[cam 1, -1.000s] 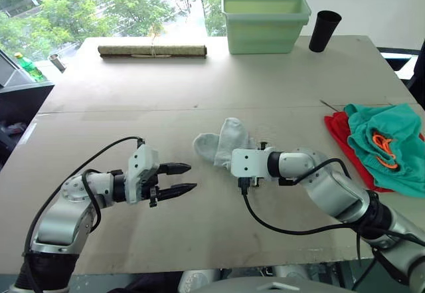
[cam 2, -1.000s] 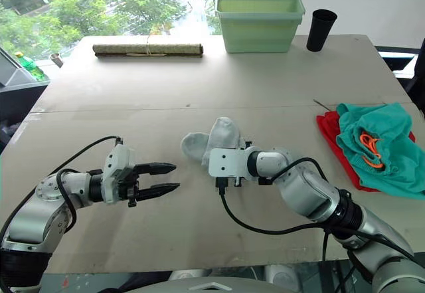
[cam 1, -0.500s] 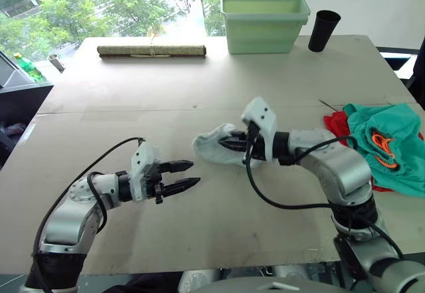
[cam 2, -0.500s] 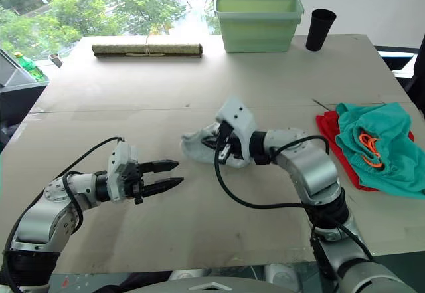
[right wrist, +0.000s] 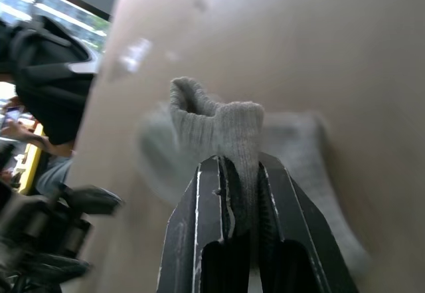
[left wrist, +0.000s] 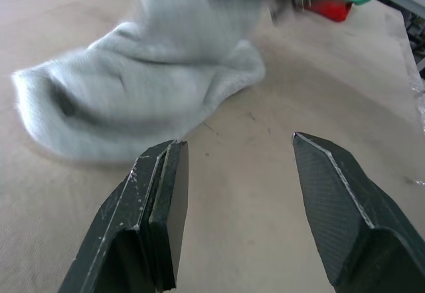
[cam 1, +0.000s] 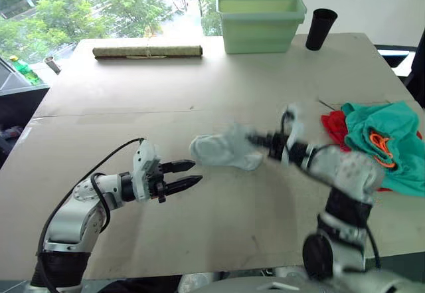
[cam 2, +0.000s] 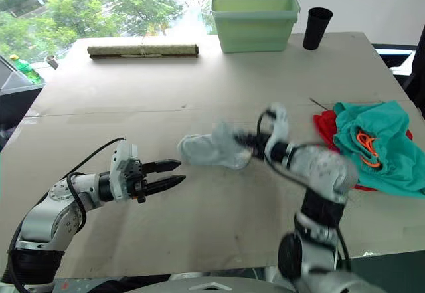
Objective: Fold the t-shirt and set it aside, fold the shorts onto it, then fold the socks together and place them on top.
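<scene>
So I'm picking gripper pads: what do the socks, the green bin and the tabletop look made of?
Socks: soft ribbed knit, matte grey; the ribbing shows where the right gripper pinches them. Green bin: probably moulded plastic, with smooth walls and a rolled rim. Tabletop: looks like matte brown fibreboard, seamed and scuffed.

Ribbed grey knit socks [left wrist: 143, 100] are pinched in the right gripper just over a matt, faintly scuffed table [cam 1: 219, 87], beside matt textured black fingers [left wrist: 345, 206].

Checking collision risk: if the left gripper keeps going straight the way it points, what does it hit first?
Probably the socks: the left gripper, jaws open, points toward their near edge. It may skim just beside them; depth unclear.
</scene>
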You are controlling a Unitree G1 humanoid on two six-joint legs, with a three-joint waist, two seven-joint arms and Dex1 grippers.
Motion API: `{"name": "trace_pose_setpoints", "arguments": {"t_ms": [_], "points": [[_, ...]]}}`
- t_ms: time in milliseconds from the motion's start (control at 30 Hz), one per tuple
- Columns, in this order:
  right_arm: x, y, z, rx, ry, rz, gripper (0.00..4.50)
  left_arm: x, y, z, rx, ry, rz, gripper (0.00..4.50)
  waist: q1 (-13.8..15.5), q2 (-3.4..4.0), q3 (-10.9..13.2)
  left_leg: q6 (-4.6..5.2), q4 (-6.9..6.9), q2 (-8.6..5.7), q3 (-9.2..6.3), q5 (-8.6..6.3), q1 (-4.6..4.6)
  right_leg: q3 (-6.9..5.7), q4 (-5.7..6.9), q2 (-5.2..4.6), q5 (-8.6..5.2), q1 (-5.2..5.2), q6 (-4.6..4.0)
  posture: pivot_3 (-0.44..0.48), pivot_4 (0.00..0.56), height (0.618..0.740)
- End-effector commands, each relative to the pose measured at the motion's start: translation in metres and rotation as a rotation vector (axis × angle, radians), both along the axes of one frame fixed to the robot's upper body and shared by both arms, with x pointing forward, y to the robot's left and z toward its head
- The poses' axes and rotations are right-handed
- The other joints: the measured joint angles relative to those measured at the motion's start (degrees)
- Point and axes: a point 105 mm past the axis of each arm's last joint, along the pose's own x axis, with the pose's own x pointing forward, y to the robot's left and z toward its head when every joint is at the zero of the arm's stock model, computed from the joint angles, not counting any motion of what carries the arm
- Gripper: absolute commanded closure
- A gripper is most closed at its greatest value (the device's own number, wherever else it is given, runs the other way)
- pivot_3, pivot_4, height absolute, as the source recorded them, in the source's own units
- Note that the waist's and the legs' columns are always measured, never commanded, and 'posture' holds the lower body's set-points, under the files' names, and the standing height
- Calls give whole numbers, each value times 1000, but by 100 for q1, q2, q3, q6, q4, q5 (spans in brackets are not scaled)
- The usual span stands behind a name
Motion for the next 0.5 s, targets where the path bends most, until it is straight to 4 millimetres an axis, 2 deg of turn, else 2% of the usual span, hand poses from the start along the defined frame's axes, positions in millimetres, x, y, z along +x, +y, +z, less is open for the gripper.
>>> {"name": "trace_pose_setpoints", "arguments": {"t_ms": [33,133,267,300,333,367,433,500], "points": [[-9,9,-8,-91,-47,13,4369,8,-2,12,-19,-54,23,1784,-45,-17,-12,1,1,4,-3,0,10,3,0,8,0,4,0,0,150,731],[-7,8,-7,-85,-79,-25,4369,12,-2,14,-8,-64,18,1784,-57,-20,-15,0,7,9,-17,-1,20,-2,0,20,1,11,0,0,150,731],[1,0,6,-94,-158,-65,4500,17,0,15,1,-54,15,718,-45,-19,-13,-1,10,9,-22,0,17,-7,0,24,1,11,0,0,150,731],[4,-3,10,-103,-182,-84,4161,20,1,16,0,-54,22,219,-47,-19,-13,-1,11,9,-22,0,15,-7,0,24,1,10,0,0,150,731],[6,-8,24,-117,-263,-108,3789,26,3,19,-16,-48,42,0,-39,-16,-11,-1,11,9,-21,0,15,-6,-1,24,1,9,0,0,150,731],[5,-12,39,-138,-344,-110,3487,32,3,22,-25,-37,48,0,-15,-15,-9,-1,11,8,-21,0,14,-7,-1,25,1,9,0,0,150,731],[1,-15,53,-162,-428,-103,2495,38,4,25,-34,-21,50,0,41,-15,-8,-2,19,6,-25,1,7,-19,0,35,1,7,1,0,150,731],[-3,-19,59,-243,-506,-81,2495,43,3,24,-15,-11,55,0,46,-19,-10,-2,23,6,-21,0,9,-26,-1,49,2,9,2,0,150,731]]}}
